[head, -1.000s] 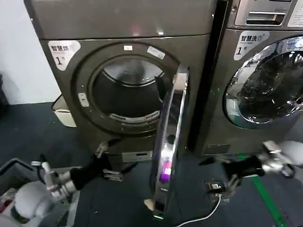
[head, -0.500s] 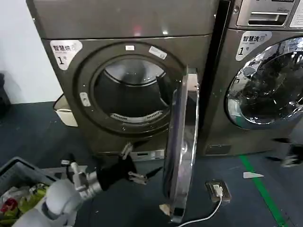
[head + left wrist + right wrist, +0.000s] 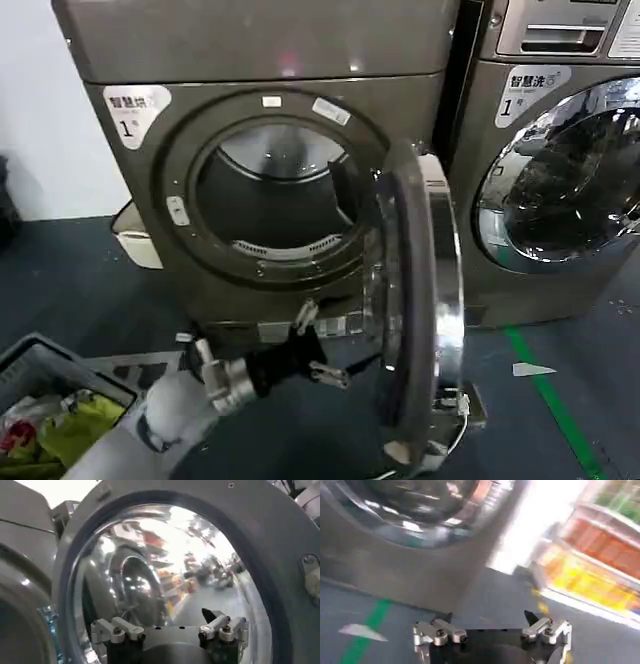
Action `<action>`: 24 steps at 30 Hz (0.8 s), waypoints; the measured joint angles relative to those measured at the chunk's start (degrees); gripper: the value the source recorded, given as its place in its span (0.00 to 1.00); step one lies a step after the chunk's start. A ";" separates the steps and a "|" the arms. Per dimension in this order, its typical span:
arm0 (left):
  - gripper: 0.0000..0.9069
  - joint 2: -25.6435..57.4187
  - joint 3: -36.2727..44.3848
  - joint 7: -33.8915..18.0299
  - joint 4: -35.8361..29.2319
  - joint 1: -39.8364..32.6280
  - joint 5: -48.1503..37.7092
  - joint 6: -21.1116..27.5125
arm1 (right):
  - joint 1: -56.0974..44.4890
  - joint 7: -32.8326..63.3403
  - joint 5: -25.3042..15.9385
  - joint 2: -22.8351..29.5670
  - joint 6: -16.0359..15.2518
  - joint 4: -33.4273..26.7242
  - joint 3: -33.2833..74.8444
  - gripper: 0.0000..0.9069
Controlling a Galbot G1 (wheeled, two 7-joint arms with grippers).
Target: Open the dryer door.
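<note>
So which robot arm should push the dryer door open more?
Probably the left. Its left gripper, jaws open, sits just inside the half-open dryer door, facing its glass. The right gripper looks at the floor by the other machine.

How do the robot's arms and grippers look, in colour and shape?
The left arm is a rounded pale grey shell, then a silver metal wrist ring. The left gripper has a black body and two silver fingers. The right gripper is alike: black body, silver fingers.
</note>
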 joint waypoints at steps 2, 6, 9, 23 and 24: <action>1.00 -1.15 1.56 -0.69 0.64 -0.81 1.35 0.04 | -5.19 3.62 -0.89 0.99 -1.21 0.59 6.03 1.00; 1.00 -3.12 4.33 -1.88 2.08 -2.57 2.46 0.24 | -18.99 10.84 -2.69 4.07 -5.33 5.74 18.72 1.00; 1.00 -4.83 6.22 -2.68 3.33 -4.29 2.84 0.62 | -29.41 16.75 -5.69 7.71 -9.54 11.90 28.90 1.00; 1.00 -12.64 12.12 -3.56 9.81 -10.97 5.34 1.17 | -60.12 33.33 -19.71 31.69 -28.37 48.82 60.34 1.00; 1.00 -13.12 12.45 -3.63 10.26 -11.23 5.59 1.10 | -61.21 34.19 -20.36 33.31 -29.15 51.13 61.50 1.00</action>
